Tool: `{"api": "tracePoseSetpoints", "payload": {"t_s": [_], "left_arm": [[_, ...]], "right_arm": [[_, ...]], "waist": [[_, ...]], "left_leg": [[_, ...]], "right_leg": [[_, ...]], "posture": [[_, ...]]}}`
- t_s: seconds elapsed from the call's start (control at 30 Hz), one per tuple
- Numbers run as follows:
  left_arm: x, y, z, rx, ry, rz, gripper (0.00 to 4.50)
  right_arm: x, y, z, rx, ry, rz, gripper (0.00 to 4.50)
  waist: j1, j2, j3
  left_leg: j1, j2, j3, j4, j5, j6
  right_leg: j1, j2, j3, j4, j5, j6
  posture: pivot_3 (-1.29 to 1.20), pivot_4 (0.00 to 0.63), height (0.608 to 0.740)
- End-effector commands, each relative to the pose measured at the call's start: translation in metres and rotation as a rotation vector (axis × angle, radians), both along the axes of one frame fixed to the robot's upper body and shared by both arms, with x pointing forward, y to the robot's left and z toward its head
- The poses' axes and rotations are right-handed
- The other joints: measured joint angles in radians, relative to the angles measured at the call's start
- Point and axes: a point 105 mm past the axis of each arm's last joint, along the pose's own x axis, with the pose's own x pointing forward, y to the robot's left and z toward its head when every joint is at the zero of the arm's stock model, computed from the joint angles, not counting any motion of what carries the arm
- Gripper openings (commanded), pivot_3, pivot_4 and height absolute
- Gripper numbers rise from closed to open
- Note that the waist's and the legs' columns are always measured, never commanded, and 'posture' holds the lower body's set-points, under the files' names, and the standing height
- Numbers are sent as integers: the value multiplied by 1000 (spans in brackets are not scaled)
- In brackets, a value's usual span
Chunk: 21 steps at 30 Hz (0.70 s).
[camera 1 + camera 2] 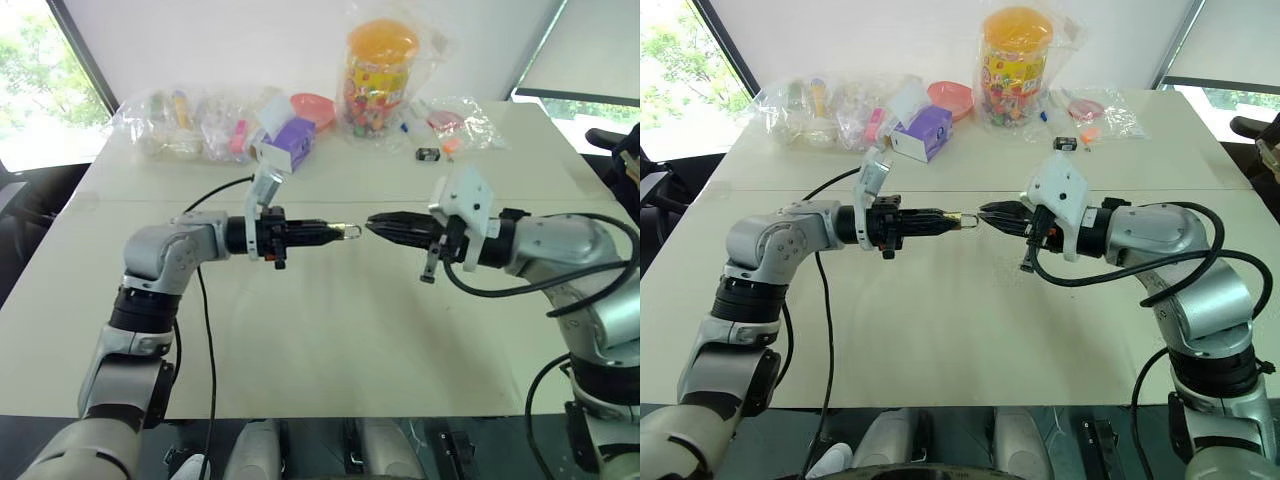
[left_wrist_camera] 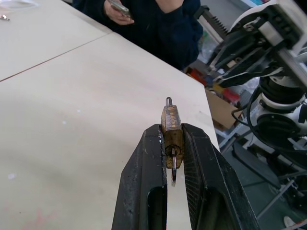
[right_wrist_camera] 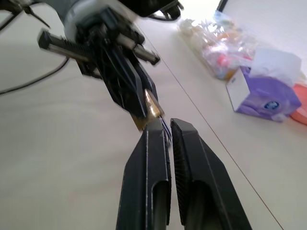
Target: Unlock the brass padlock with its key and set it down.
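Observation:
My left gripper points level toward the right, shut on the brass padlock, and holds it above the table's middle. The thin silvery shackle sticks out past the fingertips. At the padlock's other end, between the fingers, a thin silvery piece hangs out; it looks like the key. My right gripper faces the left one, shut, with its tips just beside the shackle. In the right wrist view its fingertips overlap the shackle's end, and I cannot tell whether they touch it.
Along the cream table's far edge lie clear bags of small items, a purple tissue box, a pink bowl, a candy jar with an orange lid and a small black gadget. A person in dark clothes sits beside the table.

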Motion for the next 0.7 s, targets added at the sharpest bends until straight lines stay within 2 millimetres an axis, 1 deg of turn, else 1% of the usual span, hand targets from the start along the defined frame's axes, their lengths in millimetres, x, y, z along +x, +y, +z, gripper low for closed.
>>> {"api": "tracePoseSetpoints", "payload": {"t_s": [0.03, 0.23, 0.47, 0.7], "left_arm": [[-3, -3, 15, -14, -65, -28, 0], [-5, -5, 18, -29, -67, -46, 0], [-12, -5, 19, -35, -67, -65, 0], [-15, -3, 20, -38, -63, -73, 0]], "right_arm": [[-4, 7, 6, 16, -23, 7, 48], [-1, 11, 0, 17, -18, 6, 48], [9, 8, -5, 5, -27, -18, 48], [11, 5, -15, -20, -23, -24, 48]], "waist": [[0, 0, 0], [0, 0, 0], [0, 0, 0], [0, 0, 0]], "left_leg": [[0, 0, 0, 0, 0, 0], [0, 0, 0, 0, 0, 0], [0, 0, 0, 0, 0, 0], [0, 0, 0, 0, 0, 0]], "right_leg": [[0, 0, 0, 0, 0, 0], [0, 0, 0, 0, 0, 0], [0, 0, 0, 0, 0, 0], [0, 0, 0, 0, 0, 0]], "posture": [[0, 150, 740], [0, 150, 740], [0, 150, 740], [0, 150, 740]]}}
